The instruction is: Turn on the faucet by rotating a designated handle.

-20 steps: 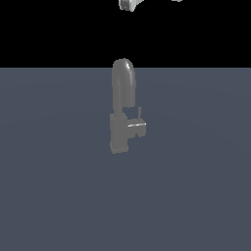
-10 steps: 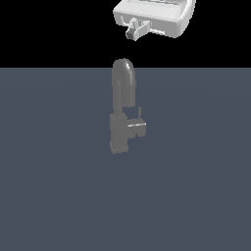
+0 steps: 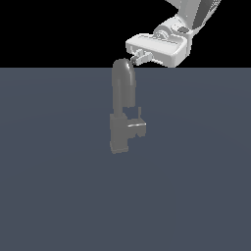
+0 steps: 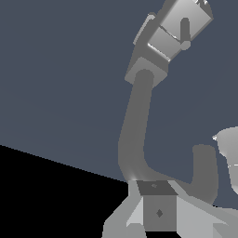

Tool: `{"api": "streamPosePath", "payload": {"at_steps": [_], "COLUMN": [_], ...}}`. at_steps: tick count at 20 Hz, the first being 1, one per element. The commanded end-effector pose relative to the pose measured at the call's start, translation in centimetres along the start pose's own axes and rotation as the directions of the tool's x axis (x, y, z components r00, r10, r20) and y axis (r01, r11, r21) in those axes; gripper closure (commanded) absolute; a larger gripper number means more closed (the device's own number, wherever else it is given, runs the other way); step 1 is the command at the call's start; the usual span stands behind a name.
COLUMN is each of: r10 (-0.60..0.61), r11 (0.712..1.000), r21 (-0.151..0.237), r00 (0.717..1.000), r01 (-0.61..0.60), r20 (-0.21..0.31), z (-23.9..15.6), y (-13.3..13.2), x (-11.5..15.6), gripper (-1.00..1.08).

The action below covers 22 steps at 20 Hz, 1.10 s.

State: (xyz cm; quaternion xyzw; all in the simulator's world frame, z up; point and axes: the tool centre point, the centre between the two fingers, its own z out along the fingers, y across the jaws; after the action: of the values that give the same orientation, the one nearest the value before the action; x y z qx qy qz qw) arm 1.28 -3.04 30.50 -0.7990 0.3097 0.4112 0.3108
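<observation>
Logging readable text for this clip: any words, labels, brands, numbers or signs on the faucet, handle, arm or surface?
None. The faucet and its handle are plain matte grey with no markings in either view.
The gripper housing is plain white, with no lettering visible.
The surface is uniform blue-grey, unmarked.
The two small diamond shapes in the wrist view are not readable signs.

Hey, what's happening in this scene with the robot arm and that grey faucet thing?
A simulated Panda arm is reaching in from the exterior view's upper right toward a matte grey faucet. Its gripper sits beside the top of the arched spout, touching nothing that shows. The small handle sticking out of the blocky base is lower down, untouched. Whether the fingers are open or shut is unclear from these views.
</observation>
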Motion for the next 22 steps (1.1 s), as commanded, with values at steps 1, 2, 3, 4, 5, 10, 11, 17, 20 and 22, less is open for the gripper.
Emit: {"api": "streamPosePath", "payload": {"at_steps": [1, 2, 3, 4, 5, 10, 11, 17, 20, 22], "r10": [0.037, 0.052, 0.066, 0.081, 0.095, 0.160, 0.171, 0.220, 0.234, 0.240], "r11": [0.998, 0.997, 0.995, 0.992, 0.989, 0.963, 0.956, 0.914, 0.895, 0.886], "r21": [0.040, 0.056, 0.071, 0.087, 0.103, 0.174, 0.185, 0.239, 0.254, 0.262], "r00": [0.998, 0.996, 0.993, 0.990, 0.986, 0.954, 0.946, 0.895, 0.872, 0.861], "r01": [-0.039, -0.056, -0.073, -0.091, -0.110, -0.208, -0.227, -0.328, -0.365, -0.384], "r20": [0.051, 0.072, 0.093, 0.115, 0.138, 0.254, 0.276, 0.389, 0.429, 0.449], "z": [0.2, 0.3, 0.4, 0.5, 0.7, 1.7, 2.0, 3.6, 4.4, 4.8], "y": [0.0, 0.0, 0.0, 0.1, 0.1, 0.5, 0.6, 1.2, 1.4, 1.6], "x": [1.9, 2.6, 3.4, 4.2, 5.0, 8.9, 9.6, 13.2, 14.5, 15.1], "gripper": [1.08, 1.08, 1.08, 1.08, 1.08, 1.08, 1.08, 1.08, 1.08, 1.08]}}
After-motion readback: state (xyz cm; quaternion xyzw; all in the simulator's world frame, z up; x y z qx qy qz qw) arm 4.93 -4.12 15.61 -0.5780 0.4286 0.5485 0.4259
